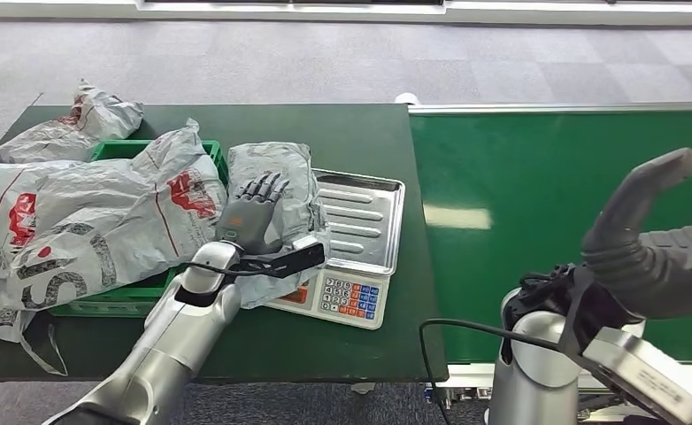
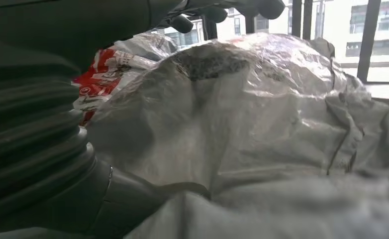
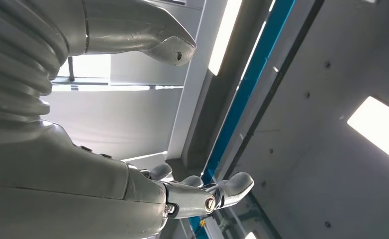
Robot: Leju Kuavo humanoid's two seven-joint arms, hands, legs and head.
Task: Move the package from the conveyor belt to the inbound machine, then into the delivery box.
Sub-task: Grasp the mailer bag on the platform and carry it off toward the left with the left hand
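A crumpled grey plastic package [image 1: 282,173] lies on the left part of the scale's metal tray [image 1: 365,212], its edge spilling toward the green crate [image 1: 117,150]. My left hand [image 1: 249,211] rests on top of it with the fingers stretched out and spread. In the left wrist view the package [image 2: 262,124] bulges under the dark fingertips [image 2: 182,22], while the thumb base sits against its lower fold. My right hand [image 1: 643,230] is raised close to the camera above the conveyor belt [image 1: 555,204], fingers [image 3: 202,196] apart and holding nothing.
Large grey bags with red print [image 1: 103,221] are heaped in and over the green crate, and another bag [image 1: 81,119] lies behind it. The scale's keypad [image 1: 349,297] faces the table's front edge. The belt to the right carries nothing.
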